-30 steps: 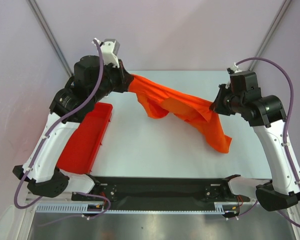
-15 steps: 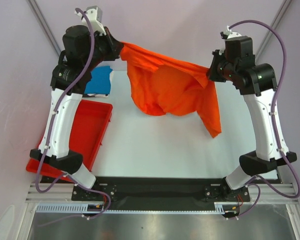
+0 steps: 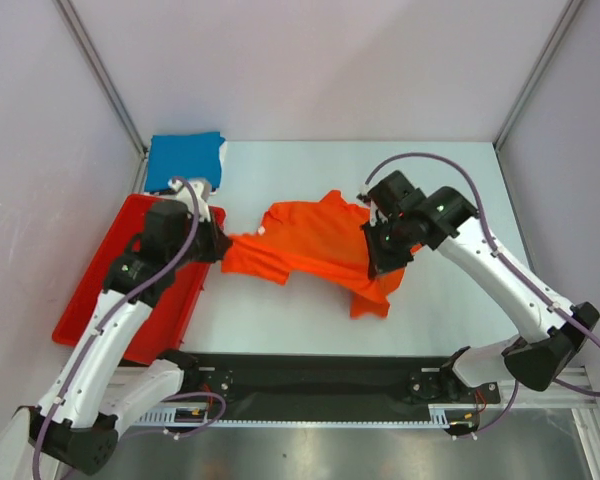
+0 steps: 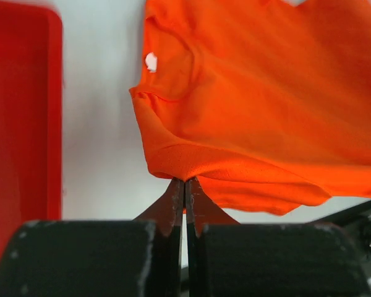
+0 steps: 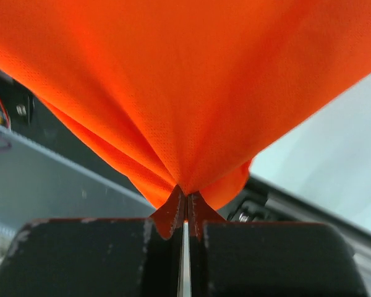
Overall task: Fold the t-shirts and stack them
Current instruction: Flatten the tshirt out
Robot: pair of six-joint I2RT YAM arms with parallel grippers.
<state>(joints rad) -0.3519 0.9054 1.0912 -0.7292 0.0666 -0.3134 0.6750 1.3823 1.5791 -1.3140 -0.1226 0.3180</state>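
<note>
Change: a moment ago we held the orange t-shirt (image 3: 315, 245) in the air, stretched between both claws over the far side of the desk (image 3: 450, 190). It has since come partly down: its far part lies on the desk, while both claws still hold its near edge in the air.
Meaning for the task: we judge the laying-out step nearly done. The cloth is only partly down and rumpled, with its near right corner bunched, so smoothing probably comes before any fold.
Shirt position: mid-desk between the two arms, its left edge just beside the red tray (image 3: 90, 300), its right side under the right wrist.
Left claw (image 3: 223, 243): clenched on the shirt's left edge. The wrist view shows the tips pinched together on a hem, with the collar and its white tag a little further in.
Right claw (image 3: 380, 258): clenched on a gathered fold at the shirt's right side. In its wrist view, pleats fan out from the closed tips.
Left arm pose: lowered from its earlier high reach. It now leans across the tray's inner rim with the claw still well above the desk and pointing right, towards the cloth.
Right arm pose: also brought down, reaching inward from its base at the near right, with the wrist bent downward over the shirt.
Stack: a folded blue shirt (image 3: 185, 160) sits at the far left corner, well apart from the orange one. We take it for the pile to build on.
Remaining: the folds and the stacking are not yet begun.
</note>
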